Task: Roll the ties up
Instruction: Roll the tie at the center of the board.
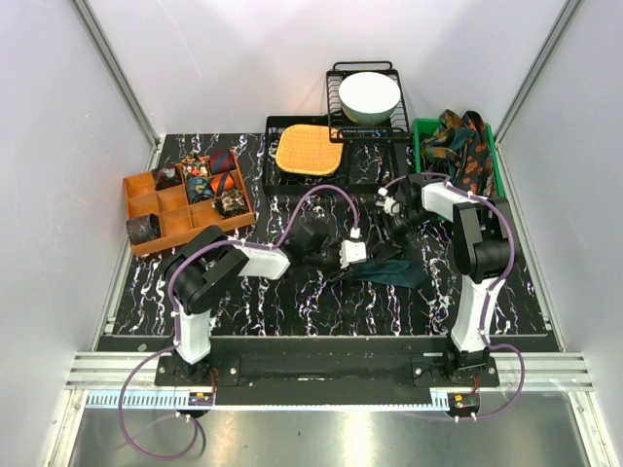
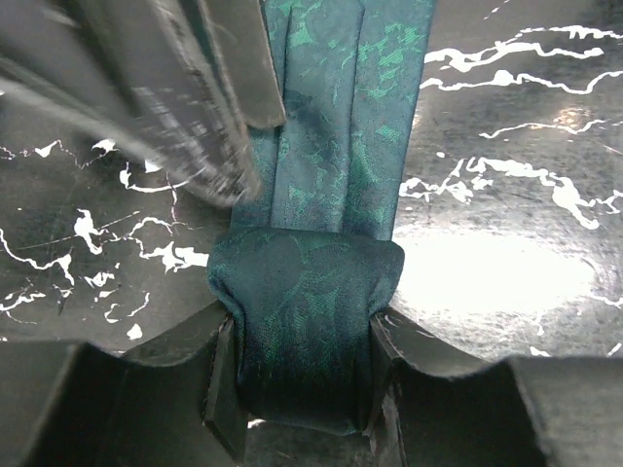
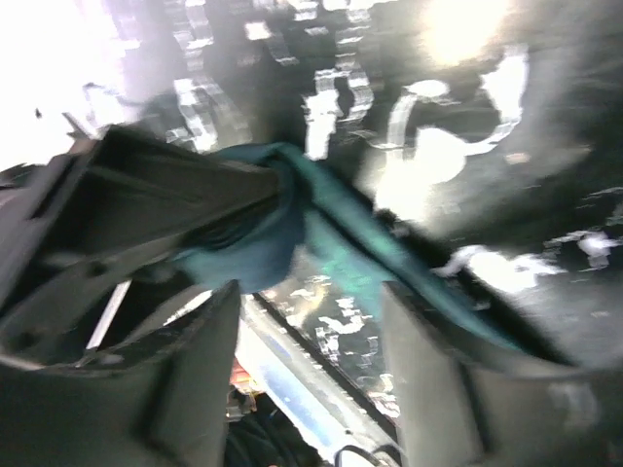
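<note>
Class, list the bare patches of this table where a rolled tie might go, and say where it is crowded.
Bare: the front strip of table between left arm and right arm; the front-right corner beyond it. Crowded: the middle around the teal tie; the back, from orange tray to green bin.

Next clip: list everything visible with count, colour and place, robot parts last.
teal tie: one, dark teal, table centre, near end rolled
rolled ties: several, dark and patterned, in tray compartments
orange tray: one, divided, table's left
loose ties: a bundle, dark with orange-brown pattern, in the bin
green bin: one, back right
woven mat: one, orange, on the rack
wire rack: one, black, back centre
white bowl: one, in the basket
wire basket: one, black, back
table: black, white-veined
left gripper: shut on the tie's roll
right gripper: open, beside the tie
</note>
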Controlling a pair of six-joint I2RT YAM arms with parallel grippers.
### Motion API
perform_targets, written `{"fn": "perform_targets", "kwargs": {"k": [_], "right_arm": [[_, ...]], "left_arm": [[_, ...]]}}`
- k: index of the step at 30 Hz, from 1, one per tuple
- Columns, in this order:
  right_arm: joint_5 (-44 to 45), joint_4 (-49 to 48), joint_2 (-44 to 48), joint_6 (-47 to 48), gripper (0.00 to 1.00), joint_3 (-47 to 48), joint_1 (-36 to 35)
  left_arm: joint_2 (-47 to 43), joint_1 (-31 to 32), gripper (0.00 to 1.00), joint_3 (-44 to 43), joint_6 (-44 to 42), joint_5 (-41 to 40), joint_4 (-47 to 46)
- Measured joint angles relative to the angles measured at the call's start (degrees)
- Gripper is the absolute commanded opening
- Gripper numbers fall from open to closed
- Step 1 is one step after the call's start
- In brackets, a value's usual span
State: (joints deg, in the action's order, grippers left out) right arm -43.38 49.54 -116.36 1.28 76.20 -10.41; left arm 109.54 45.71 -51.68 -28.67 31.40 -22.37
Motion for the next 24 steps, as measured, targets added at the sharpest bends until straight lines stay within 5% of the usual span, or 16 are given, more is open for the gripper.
{"fn": "perform_targets", "kwargs": {"k": [5, 13, 24], "right_arm": [[-6.7, -2.1, 3.3, -2.7, 0.66, -1.7, 0.0], [-11.7, -10.5, 4.4, -5.9, 0.42, -9.0, -0.1], [-11.8, -17.3, 4.4, -6.9, 0.41, -10.0, -3.0]], "left_arm": [[0.3, 0.5, 0.18, -3.9, -0.2, -2.1, 6.9], [0.5, 0.7, 0.18, -5.2, 1.7, -3.0, 9.7], [0.3, 0.6, 0.19, -5.2, 3.7, -3.4, 10.5]]}}
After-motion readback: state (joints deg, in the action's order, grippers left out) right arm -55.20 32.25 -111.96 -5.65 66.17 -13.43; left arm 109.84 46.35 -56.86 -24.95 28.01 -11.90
